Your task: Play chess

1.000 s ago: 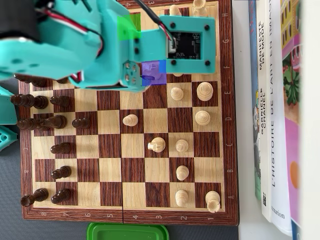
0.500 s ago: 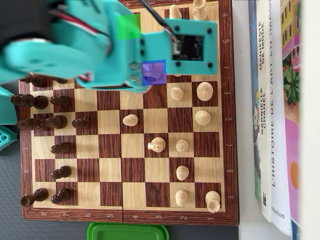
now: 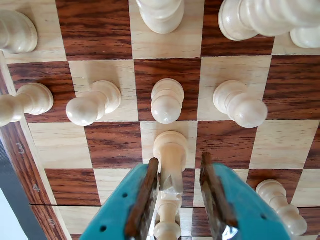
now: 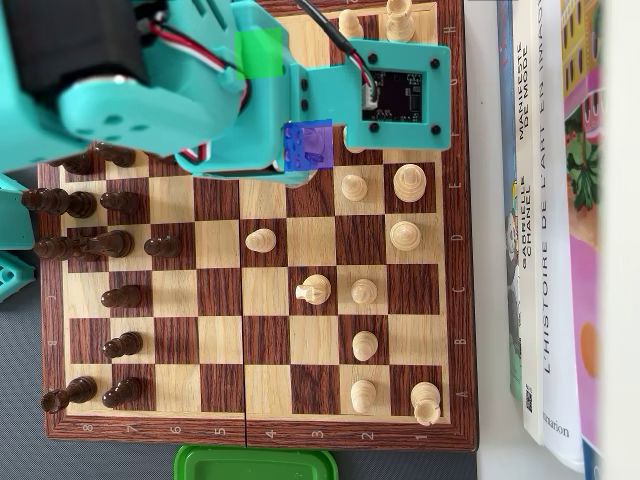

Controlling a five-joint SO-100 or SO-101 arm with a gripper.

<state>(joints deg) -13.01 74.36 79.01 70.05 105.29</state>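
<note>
1. Wrist view: the pincer is seen with its jaws apart, straddling a white pawn without a firm clamp being visible.
2. The pawn stands upright on a light square of the chessboard, at 12 o'clock of the board in the overhead view, under the arm.
3. The game is judged mid-way: several white pieces have been advanced, and the current move is not yet completed.
</note>
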